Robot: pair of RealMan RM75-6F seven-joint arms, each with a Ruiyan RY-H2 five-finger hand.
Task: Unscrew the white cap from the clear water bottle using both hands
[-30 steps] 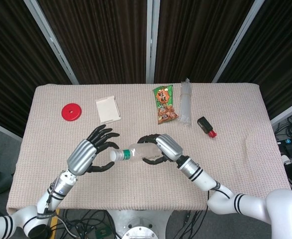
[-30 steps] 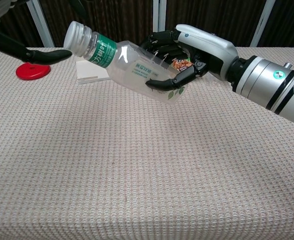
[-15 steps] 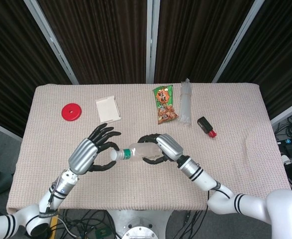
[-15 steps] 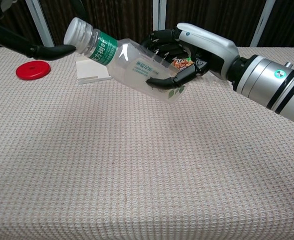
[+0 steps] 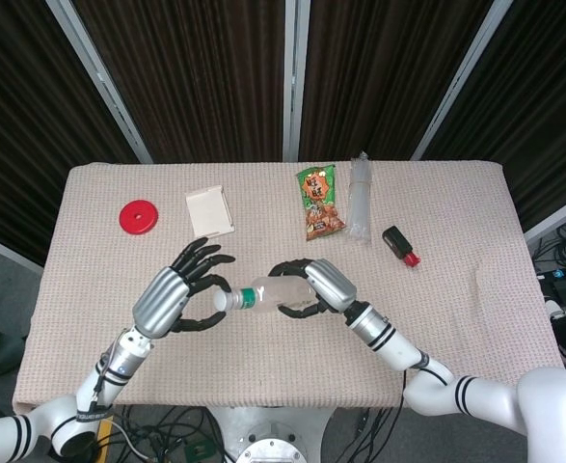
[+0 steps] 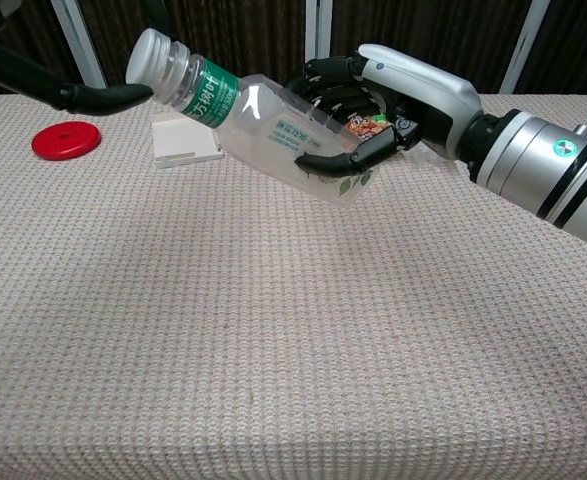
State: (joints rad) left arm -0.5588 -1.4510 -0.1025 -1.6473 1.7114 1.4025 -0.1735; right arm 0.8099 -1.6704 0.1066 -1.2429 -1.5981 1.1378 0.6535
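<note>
The right hand (image 5: 311, 287) is gripping the clear water bottle (image 6: 273, 130) tilted above the surface (image 6: 273, 350); the left hand (image 5: 176, 294) has its thumb and index finger on the white cap (image 6: 151, 55). A loose hold could let the bottle spin.

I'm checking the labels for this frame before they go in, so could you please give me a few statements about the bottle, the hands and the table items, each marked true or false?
1. The right hand grips the clear water bottle around its body, off the table. True.
2. The white cap is already off and lying on the table. False: it sits on the bottle's neck.
3. The bottle stands upright. False: it is tilted, cap end toward the left hand.
4. A red disc lies on the tablecloth left of the white card. True.
5. The left hand holds the snack packet. False: the packet lies on the table, and the left hand has its thumb and index finger on the cap.
</note>
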